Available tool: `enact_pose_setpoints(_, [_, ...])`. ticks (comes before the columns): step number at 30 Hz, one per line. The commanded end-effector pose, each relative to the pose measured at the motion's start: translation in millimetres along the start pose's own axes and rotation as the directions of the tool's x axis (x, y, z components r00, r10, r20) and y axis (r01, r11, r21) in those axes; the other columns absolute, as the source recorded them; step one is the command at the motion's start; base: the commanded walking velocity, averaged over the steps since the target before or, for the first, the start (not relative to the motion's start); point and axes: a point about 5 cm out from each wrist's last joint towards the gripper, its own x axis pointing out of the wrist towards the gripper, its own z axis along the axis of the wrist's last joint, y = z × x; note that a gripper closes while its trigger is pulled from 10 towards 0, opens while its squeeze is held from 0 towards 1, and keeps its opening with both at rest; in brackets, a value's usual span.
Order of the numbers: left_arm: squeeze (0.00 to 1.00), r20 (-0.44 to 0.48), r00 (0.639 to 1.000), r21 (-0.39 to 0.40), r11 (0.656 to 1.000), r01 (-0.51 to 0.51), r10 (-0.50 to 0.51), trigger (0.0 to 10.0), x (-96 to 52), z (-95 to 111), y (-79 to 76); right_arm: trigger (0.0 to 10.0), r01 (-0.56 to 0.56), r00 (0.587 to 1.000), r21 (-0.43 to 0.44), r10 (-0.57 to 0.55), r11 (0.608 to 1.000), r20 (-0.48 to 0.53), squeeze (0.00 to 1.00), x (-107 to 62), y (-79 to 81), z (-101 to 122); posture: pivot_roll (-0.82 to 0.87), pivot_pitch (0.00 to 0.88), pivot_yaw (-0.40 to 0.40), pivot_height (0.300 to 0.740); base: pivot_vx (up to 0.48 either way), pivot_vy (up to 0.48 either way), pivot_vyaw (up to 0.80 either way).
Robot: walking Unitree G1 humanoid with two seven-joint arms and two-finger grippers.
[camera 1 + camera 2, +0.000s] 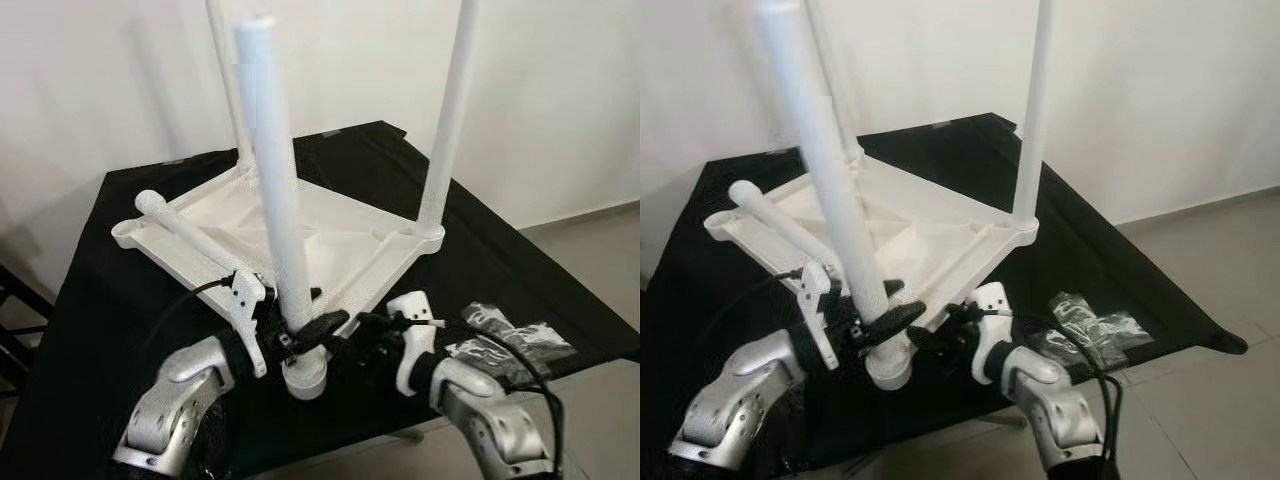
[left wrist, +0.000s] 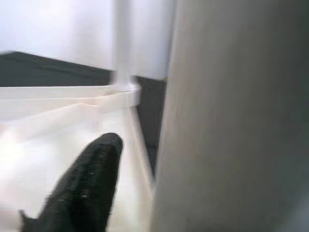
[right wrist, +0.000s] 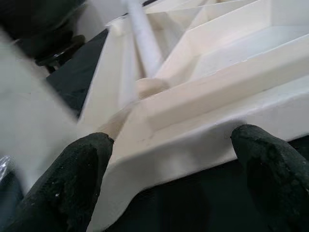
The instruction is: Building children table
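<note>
Upside-down white plastic kids tabletop (image 1: pixel 340 235) sits on a black cloth-covered table (image 1: pixel 90 330), 2 legs up at the back. Left gripper (image 1: pixel 305 330) is clamped round the near white tube leg (image 1: pixel 275 190) just above its socket. Right gripper (image 3: pixel 169 159) is wide open, fingers facing the tabletop's front rim from outside. Clear plastic bags (image 1: pixel 505 335) lie to the right.

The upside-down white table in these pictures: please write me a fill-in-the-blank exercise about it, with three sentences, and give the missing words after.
1. The white tabletop lies upside down on a ____ cloth.
2. The left gripper holds a white leg at the tabletop's near corner, and ____ other legs already stand upright at other corners.
3. The right gripper, fingers ____, faces the tabletop's edge, beside clear plastic bags.

Missing words: black; two; open
</note>
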Motion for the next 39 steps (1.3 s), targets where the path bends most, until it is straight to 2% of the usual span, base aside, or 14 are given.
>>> enact_pose_setpoints(1, [1.00, -0.021, 0.986, 0.032, 0.986, -0.165, 0.166, 10.0, -9.5, -3.0, 22.4, 10.0, -0.015, 1.000, -0.001, 0.015, 1.000, 0.009, 0.00, 1.4, 2.0, 2.0, -0.13, 0.000, 0.049, 0.740, 0.000, 0.000, 0.00])
enact_pose_setpoints(3, [1.00, -0.026, 0.920, 0.095, 0.918, -0.386, 0.390, 10.0, -15.3, -0.9, 47.2, 10.0, -0.015, 1.000, -0.001, 0.015, 1.000, 0.009, 0.00, 1.4, 2.1, 2.2, -0.13, 0.000, 0.049, 0.740, 0.000, 0.000, 0.00])
enact_pose_setpoints(5, [1.00, -0.021, 0.875, 0.097, 0.872, -0.479, 0.483, 10.0, -19.6, 0.3, 57.7, 10.0, -0.015, 1.000, 0.000, 0.015, 1.000, 0.009, 0.00, 1.4, 2.1, 2.3, -0.13, 0.000, 0.049, 0.740, 0.000, 0.000, 0.00])
enact_pose_setpoints(6, [0.00, -0.022, 0.826, 0.106, 0.823, -0.558, 0.563, 10.0, -24.9, 0.8, 66.9, 10.0, -0.015, 1.000, 0.001, 0.015, 1.000, 0.010, 0.00, 1.2, 2.1, 2.4, -0.13, 0.000, 0.049, 0.740, 0.000, 0.000, 0.00])
enact_pose_setpoints(7, [0.00, -0.022, 0.826, 0.106, 0.823, -0.558, 0.563, 10.0, -24.9, 0.8, 66.9, 10.0, -0.015, 1.000, 0.001, 0.015, 1.000, 0.010, 0.00, 1.2, 2.1, 2.4, -0.13, 0.000, 0.049, 0.740, 0.000, 0.000, 0.00])
enact_pose_setpoints(9, [0.00, -0.026, 0.731, 0.128, 0.728, -0.674, 0.682, 10.0, -34.9, 0.4, 79.8, 10.0, -0.016, 1.000, 0.002, 0.016, 1.000, 0.011, 0.00, 1.1, 2.0, 2.5, -0.13, 0.000, 0.049, 0.740, 0.000, 0.000, 0.00])
enact_pose_setpoints(17, [0.00, -0.012, 0.614, 0.137, 0.610, -0.781, 0.789, 10.0, -44.3, 1.5, 92.1, 10.0, -0.015, 1.000, 0.002, 0.015, 1.000, 0.010, 0.00, 1.3, 1.9, 2.7, -0.13, 0.000, 0.047, 0.740, 0.000, 0.000, 0.00])
enact_pose_setpoints(20, [0.00, -0.004, 0.495, 0.145, 0.490, -0.859, 0.869, 10.0, -50.9, 1.5, 100.2, 10.0, -0.015, 1.000, 0.000, 0.015, 1.000, 0.010, 0.00, 1.1, 1.5, 2.9, -0.13, 0.000, 0.046, 0.740, 0.000, 0.000, 0.00])
enact_pose_setpoints(23, [0.00, -0.005, 0.453, 0.148, 0.448, -0.882, 0.892, 10.0, -51.6, 0.2, 102.1, 10.0, -0.015, 1.000, -0.001, 0.015, 1.000, 0.009, 0.00, 1.0, 1.3, 3.0, -0.13, 0.000, 0.046, 0.740, 0.000, 0.000, 0.00])
enact_pose_setpoints(26, [0.00, -0.005, 0.441, 0.148, 0.437, -0.887, 0.898, 10.0, -51.8, -0.2, 102.6, 10.0, -0.015, 1.000, -0.001, 0.015, 1.000, 0.009, 0.00, 1.0, 1.0, 3.2, -0.13, 0.000, 0.047, 0.740, 0.000, 0.000, 0.00])
enact_pose_setpoints(27, [0.00, -0.003, 0.438, 0.146, 0.433, -0.889, 0.899, 0.7, -51.5, -0.3, 102.9, 10.0, -0.014, 1.000, -0.002, 0.014, 1.000, 0.009, 0.00, 0.9, 0.9, 3.2, -0.13, 0.000, 0.047, 0.740, 0.000, 0.000, 0.00])
enact_pose_setpoints(28, [0.00, 0.001, 0.459, 0.129, 0.455, -0.881, 0.888, 0.0, -49.3, -0.2, 101.7, 10.0, -0.014, 1.000, -0.003, 0.014, 1.000, 0.009, 0.00, 0.9, 0.8, 3.3, -0.13, 0.000, 0.047, 0.740, 0.000, 0.000, 0.00])
enact_pose_setpoints(31, [0.00, 0.026, 0.526, 0.113, 0.520, -0.846, 0.850, 0.0, -42.1, 2.9, 96.9, 10.0, -0.014, 1.000, -0.004, 0.014, 1.000, 0.008, 0.00, 1.1, 0.4, 3.7, -0.13, 0.000, 0.046, 0.740, 0.000, 0.000, 0.00])
enact_pose_setpoints(39, [0.00, 0.057, 0.584, 0.109, 0.577, -0.810, 0.809, 0.0, -32.7, 7.1, 90.3, 10.0, -0.015, 1.000, -0.004, 0.015, 1.000, 0.008, 0.00, 1.2, 0.7, 3.6, -0.13, 0.000, 0.045, 0.740, 0.000, 0.000, 0.00])
